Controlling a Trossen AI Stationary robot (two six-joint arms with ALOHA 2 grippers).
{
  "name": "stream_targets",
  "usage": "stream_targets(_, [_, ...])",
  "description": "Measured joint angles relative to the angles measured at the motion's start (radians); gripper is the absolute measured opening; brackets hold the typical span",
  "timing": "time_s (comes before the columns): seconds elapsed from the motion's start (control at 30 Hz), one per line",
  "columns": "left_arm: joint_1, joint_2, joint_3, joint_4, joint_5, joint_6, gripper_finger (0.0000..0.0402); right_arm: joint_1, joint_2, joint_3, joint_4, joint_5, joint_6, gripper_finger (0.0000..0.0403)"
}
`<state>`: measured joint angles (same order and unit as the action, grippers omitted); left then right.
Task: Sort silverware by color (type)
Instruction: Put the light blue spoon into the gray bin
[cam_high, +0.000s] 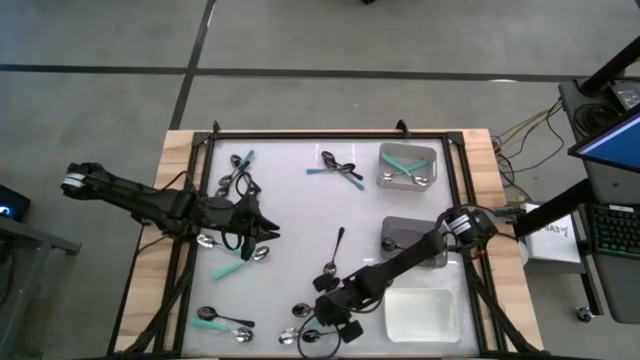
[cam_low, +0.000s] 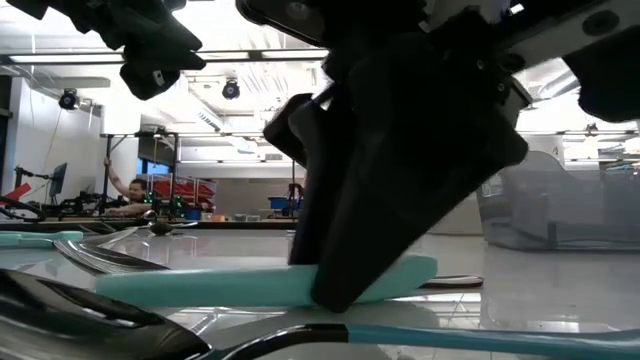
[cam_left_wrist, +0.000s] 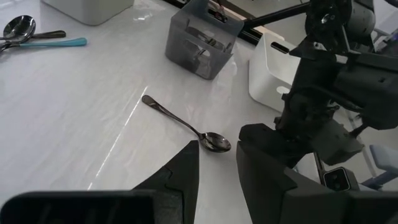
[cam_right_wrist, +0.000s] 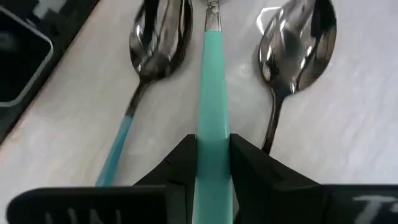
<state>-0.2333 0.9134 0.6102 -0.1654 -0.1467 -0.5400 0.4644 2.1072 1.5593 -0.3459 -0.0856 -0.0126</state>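
Teal handle pinched tight: the right claw (cam_right_wrist: 213, 163) is down at the near edge of the white worktop (cam_high: 290, 205), both fingers clamped on a teal-handled spoon (cam_right_wrist: 212, 93). That spoon's long axis runs straight out from the claw, bowl end away. Crowding it are a blue-handled spoon (cam_right_wrist: 144, 74) on one side and an all-dark spoon (cam_right_wrist: 292, 53) on the other, lying roughly parallel. Over on the left, the left claw (cam_high: 262, 228) hovers with fingers parted, holding nothing. Between the arms, one black spoon (cam_high: 335, 252) lies alone, handle pointing far. Grey tray (cam_high: 408, 165) far right, white tray (cam_high: 422, 314) near right.
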Motion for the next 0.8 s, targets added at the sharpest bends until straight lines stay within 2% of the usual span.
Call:
stream_targets(0.27, [0.000, 0.000, 0.000, 0.000, 0.000, 0.000, 0.0090, 0.000, -0.001, 0.102, -0.065, 0.000, -0.026, 0.0068])
stream_targets(0.47, [0.000, 0.000, 0.000, 0.000, 0.000, 0.000, 0.0090, -0.003, -0.005, 0.215, -0.295, 0.087, -0.089, 0.0068])
stream_targets(0.63, [0.000, 0.000, 0.000, 0.000, 0.000, 0.008, 0.0090, -0.048, -0.014, 0.275, -0.467, 0.089, -0.102, 0.0068])
stream_targets(0.8, [0.000, 0.000, 0.000, 0.000, 0.000, 0.008, 0.0090, -0.117, -0.053, 0.272, -0.626, 0.089, -0.108, 0.0068])
